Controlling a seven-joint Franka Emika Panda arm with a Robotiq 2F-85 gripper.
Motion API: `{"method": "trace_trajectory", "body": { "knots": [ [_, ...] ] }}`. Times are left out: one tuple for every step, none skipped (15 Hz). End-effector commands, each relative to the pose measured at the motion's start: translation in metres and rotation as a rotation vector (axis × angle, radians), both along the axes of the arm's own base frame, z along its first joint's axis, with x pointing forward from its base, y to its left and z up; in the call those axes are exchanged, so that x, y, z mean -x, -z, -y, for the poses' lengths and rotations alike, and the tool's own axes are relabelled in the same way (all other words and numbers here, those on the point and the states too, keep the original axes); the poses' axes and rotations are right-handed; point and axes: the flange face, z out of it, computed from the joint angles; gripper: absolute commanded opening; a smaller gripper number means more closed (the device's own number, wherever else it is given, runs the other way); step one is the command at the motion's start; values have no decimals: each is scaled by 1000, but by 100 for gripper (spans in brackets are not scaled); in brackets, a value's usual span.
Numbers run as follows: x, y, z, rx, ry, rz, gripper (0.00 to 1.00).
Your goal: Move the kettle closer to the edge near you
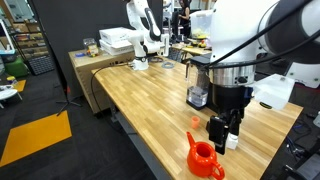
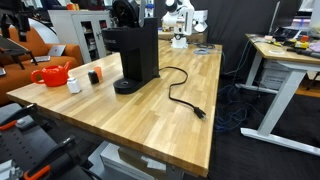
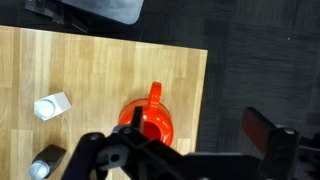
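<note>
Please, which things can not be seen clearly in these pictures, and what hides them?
- Wrist view: the lower part of the kettle is covered by the gripper.
- In an exterior view: the coffee machine is partly hidden behind the arm.
- Wrist view: the black cap is blurred and cut off by the bottom edge.
- Whether gripper and kettle touch: too small and dark to tell.

No legible text, labels, brand marks, numbers or signs in any view; resolution too low to read.
</note>
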Motion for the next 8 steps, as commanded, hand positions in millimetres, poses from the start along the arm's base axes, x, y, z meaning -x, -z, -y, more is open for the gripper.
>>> {"method": "trace_trajectory", "body": {
  "knots": [
    [0,-1,0,1,-1,-1,100],
    [0,-1,0,1,0,-1,100],
    [-2,-1,0,3,6,7,100],
    [-4,1,2,12,12,6,100],
    [-3,1,1,11,16,6,100],
    [-3,4,2,8,17,-2,100],
    [-3,8,2,-7,20,-15,100],
    [-2,14,2,-15,29,-31,100]
  ]
}}
